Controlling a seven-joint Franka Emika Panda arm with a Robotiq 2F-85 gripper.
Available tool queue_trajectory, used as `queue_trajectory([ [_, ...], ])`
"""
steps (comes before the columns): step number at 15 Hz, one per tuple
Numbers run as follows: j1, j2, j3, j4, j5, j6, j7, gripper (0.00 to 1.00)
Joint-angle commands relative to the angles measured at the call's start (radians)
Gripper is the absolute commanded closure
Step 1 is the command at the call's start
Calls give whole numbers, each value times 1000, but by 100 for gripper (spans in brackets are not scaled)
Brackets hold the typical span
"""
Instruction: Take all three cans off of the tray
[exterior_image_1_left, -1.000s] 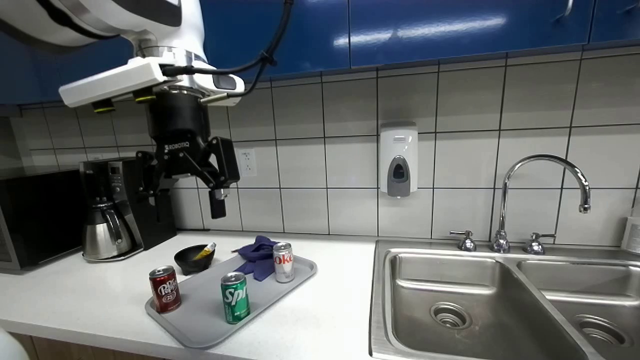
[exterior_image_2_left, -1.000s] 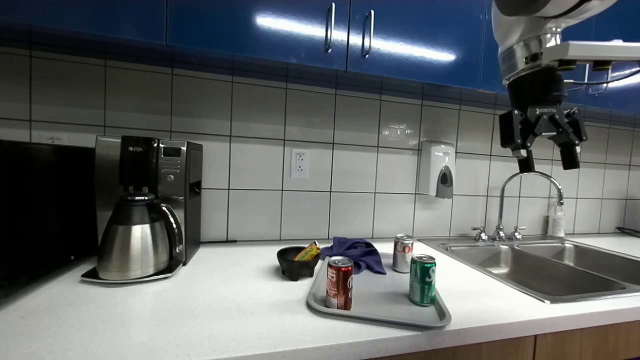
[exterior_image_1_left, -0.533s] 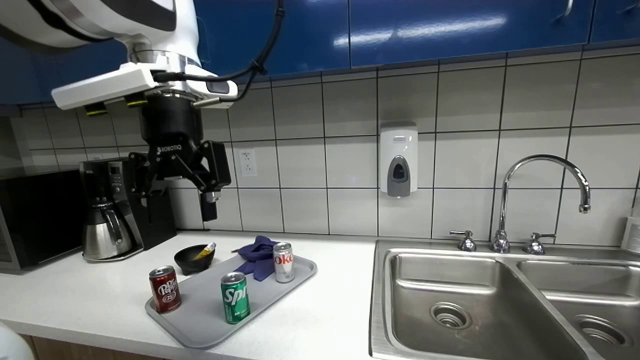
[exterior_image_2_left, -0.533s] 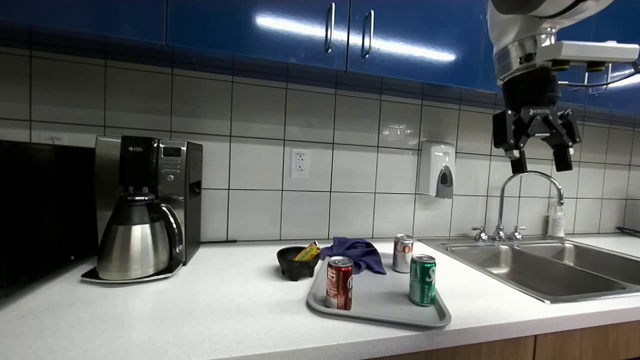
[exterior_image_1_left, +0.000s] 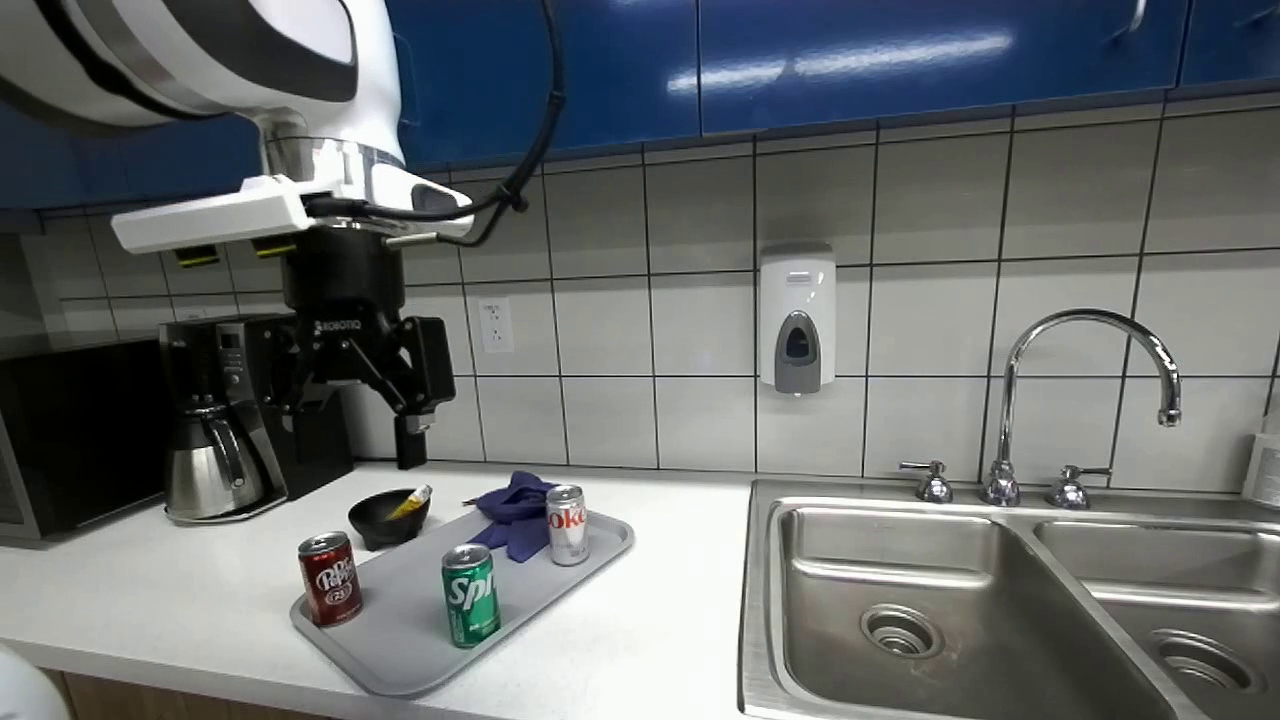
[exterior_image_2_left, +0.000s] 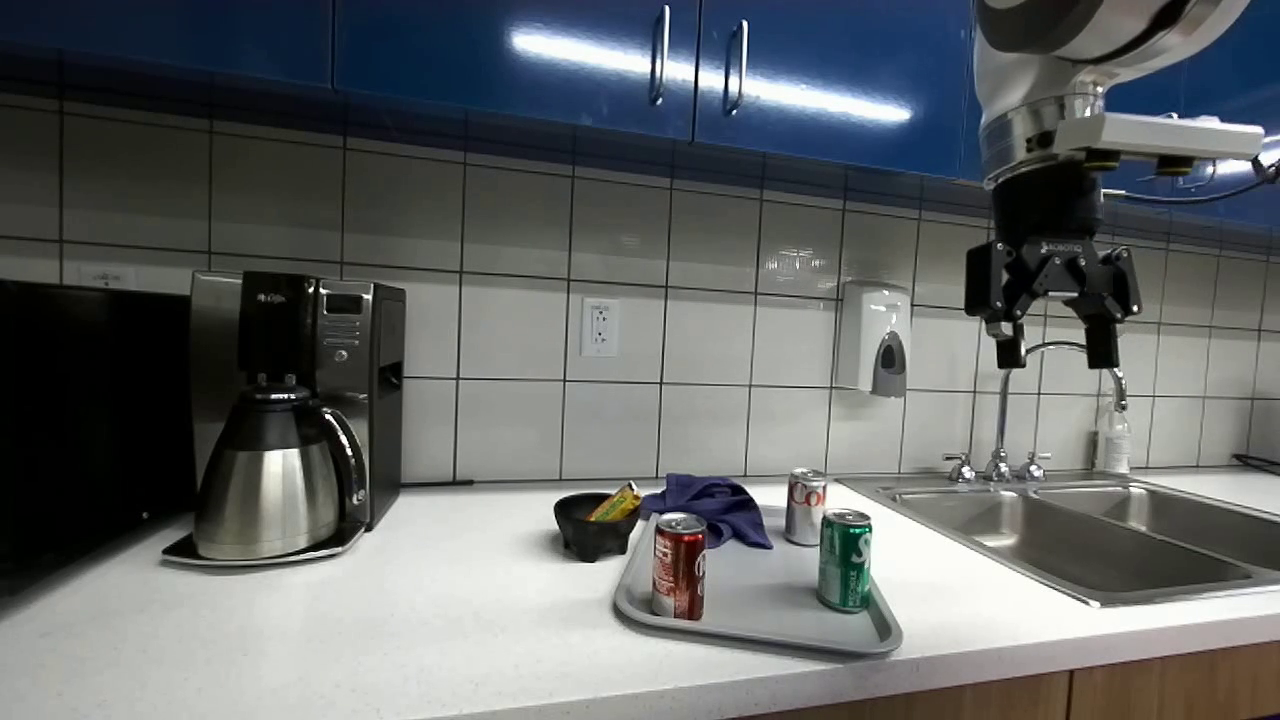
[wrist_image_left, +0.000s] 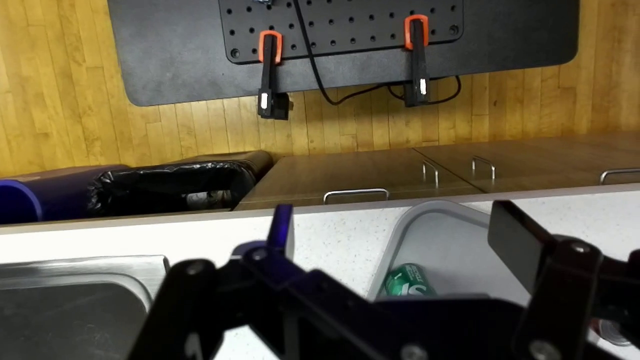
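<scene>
Black gripper (exterior_image_2_left: 1056, 356), jaws spread wide, empty, well above cans (exterior_image_2_left: 845, 562)

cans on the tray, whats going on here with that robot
A robot arm is here to take the green can, dark red can and silver can off the grey tray. All three stand upright on it, none taken off yet. The gripper hangs open and empty in the air, touching none of them.

We take this for a kitchen: in an exterior view we find a sink (exterior_image_1_left: 1010, 600) at four o'clock, its tap (exterior_image_1_left: 1005, 430) at three, a coffee maker (exterior_image_1_left: 235, 375) at nine, blue cupboards (exterior_image_1_left: 620, 70) at twelve and a worktop (exterior_image_1_left: 645, 620) at six.
</scene>
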Motion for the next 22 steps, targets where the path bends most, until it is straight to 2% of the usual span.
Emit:
queue_trajectory([
  [1,-2,-4,6,-48,20,80,28,0],
  [12,-1,108,13,-116,28,325,39,0],
  [22,6,290,33,-103,28,459,68,0],
])
